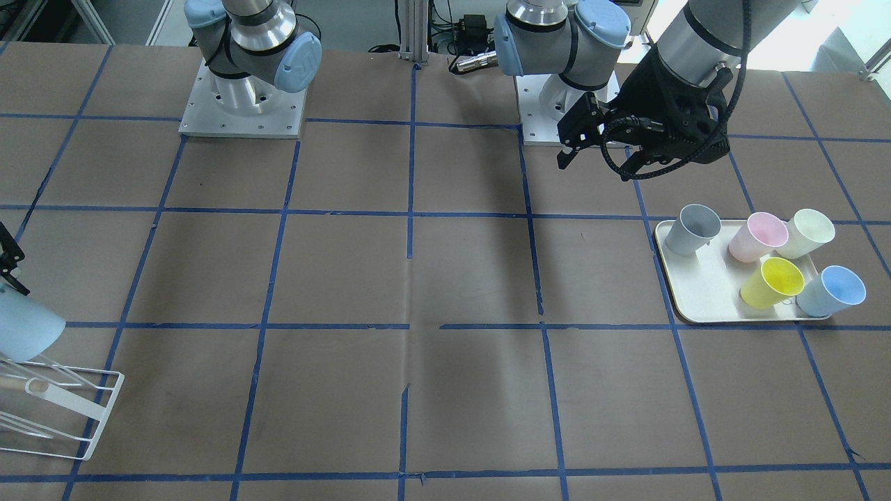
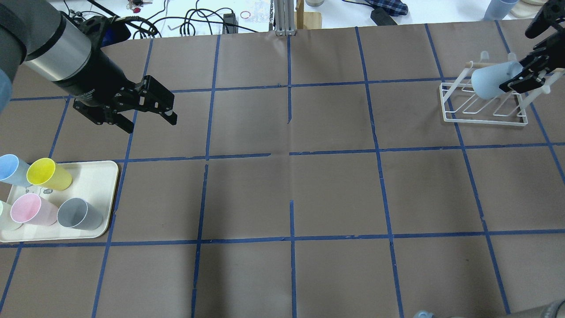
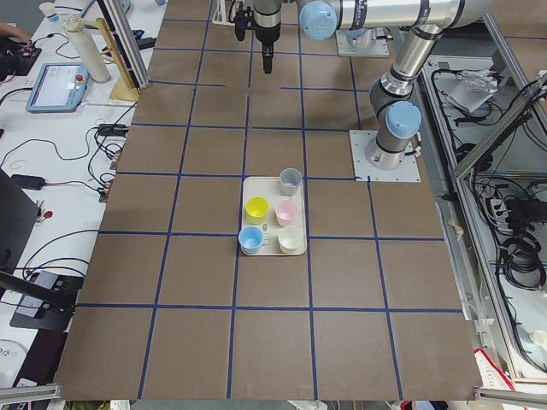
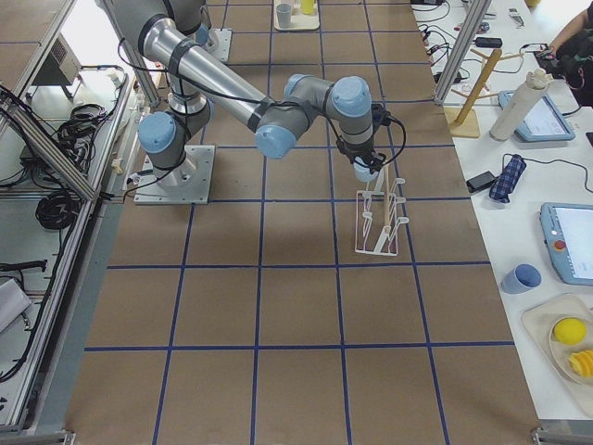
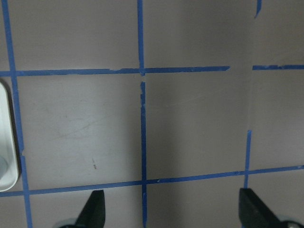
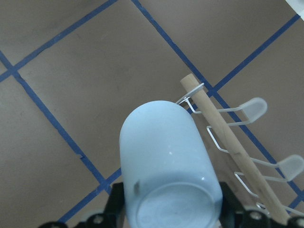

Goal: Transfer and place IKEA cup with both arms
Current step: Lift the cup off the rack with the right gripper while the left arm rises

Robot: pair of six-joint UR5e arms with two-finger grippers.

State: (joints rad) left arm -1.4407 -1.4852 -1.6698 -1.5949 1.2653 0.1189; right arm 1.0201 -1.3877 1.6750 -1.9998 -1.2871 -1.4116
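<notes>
My right gripper (image 2: 523, 79) is shut on a pale light-blue IKEA cup (image 2: 487, 83) and holds it tilted, rim away from the wrist, over the white wire rack (image 2: 485, 114). In the right wrist view the cup (image 6: 166, 161) sits between the fingers, next to the rack's wooden bar (image 6: 223, 137). I cannot tell whether it touches the rack. In the front view the cup (image 1: 24, 325) is at the left edge. My left gripper (image 2: 150, 124) is open and empty above the table, beyond the tray (image 2: 103, 176). A second light-blue cup (image 2: 9, 170) lies on that tray.
The cream tray also holds a yellow cup (image 2: 48, 174), a pink cup (image 2: 31, 210), a grey cup (image 2: 80, 214) and a whitish cup (image 1: 807, 233). Blue tape lines grid the brown table. Cables and clutter lie beyond the far table edge.
</notes>
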